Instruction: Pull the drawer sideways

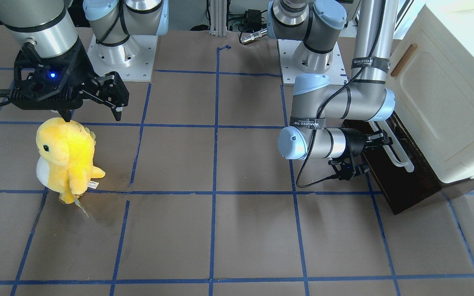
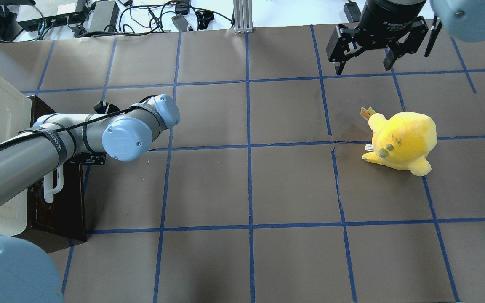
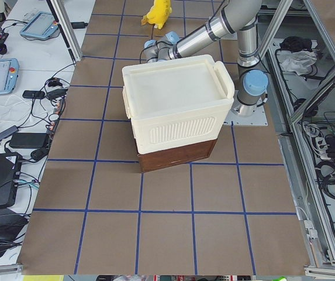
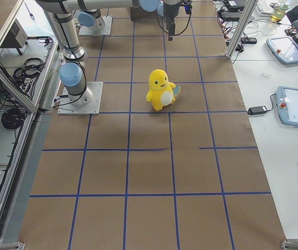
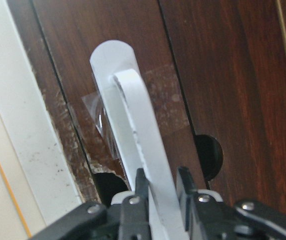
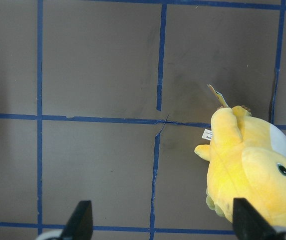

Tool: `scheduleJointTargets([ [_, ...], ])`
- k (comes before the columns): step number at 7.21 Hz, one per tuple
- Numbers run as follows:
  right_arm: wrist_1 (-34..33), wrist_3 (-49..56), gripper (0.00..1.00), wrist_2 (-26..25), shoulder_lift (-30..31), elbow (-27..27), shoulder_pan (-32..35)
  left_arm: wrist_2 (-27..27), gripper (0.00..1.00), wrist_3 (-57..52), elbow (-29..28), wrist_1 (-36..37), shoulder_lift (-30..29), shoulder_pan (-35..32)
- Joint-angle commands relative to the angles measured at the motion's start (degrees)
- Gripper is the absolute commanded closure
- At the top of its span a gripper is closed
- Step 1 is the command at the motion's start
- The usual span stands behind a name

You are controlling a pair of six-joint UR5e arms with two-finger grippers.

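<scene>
The drawer (image 1: 405, 185) has a dark brown wooden front at the base of the cream-white cabinet (image 1: 447, 102). Its long white bar handle (image 1: 399, 160) runs along the front. My left gripper (image 1: 381, 139) reaches sideways to it. In the left wrist view the gripper (image 5: 160, 182) is shut on the white handle (image 5: 133, 115), one finger on each side. In the overhead view the drawer (image 2: 63, 210) and handle (image 2: 53, 185) show, and the arm hides the fingers. My right gripper (image 1: 93, 116) hangs open and empty, away from the drawer; it also shows in the overhead view (image 2: 363, 67).
A yellow plush toy (image 1: 66, 158) stands on the brown table just below my right gripper; it also shows in the overhead view (image 2: 402, 141) and the right wrist view (image 6: 252, 170). The cabinet door has a small wooden handle (image 1: 403, 59). Blue tape lines grid the table.
</scene>
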State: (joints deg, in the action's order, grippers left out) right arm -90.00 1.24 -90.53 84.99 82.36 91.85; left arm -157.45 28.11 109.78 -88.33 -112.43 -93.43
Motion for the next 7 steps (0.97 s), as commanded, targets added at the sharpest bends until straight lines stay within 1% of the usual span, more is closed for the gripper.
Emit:
scheduleJointTargets([
  [1,0.0,0.0,0.0,0.0,0.0,0.0,0.0,0.0,0.84,-0.1,0.0,0.0,-0.1,0.0],
  [4,0.0,0.0,0.0,0.0,0.0,0.0,0.0,-0.1,0.91,-0.9,-0.1,0.6,-0.4,0.0],
  [7,0.0,0.0,0.0,0.0,0.0,0.0,0.0,0.2,0.91,-1.6,-1.8,0.5,-0.7,-0.2],
])
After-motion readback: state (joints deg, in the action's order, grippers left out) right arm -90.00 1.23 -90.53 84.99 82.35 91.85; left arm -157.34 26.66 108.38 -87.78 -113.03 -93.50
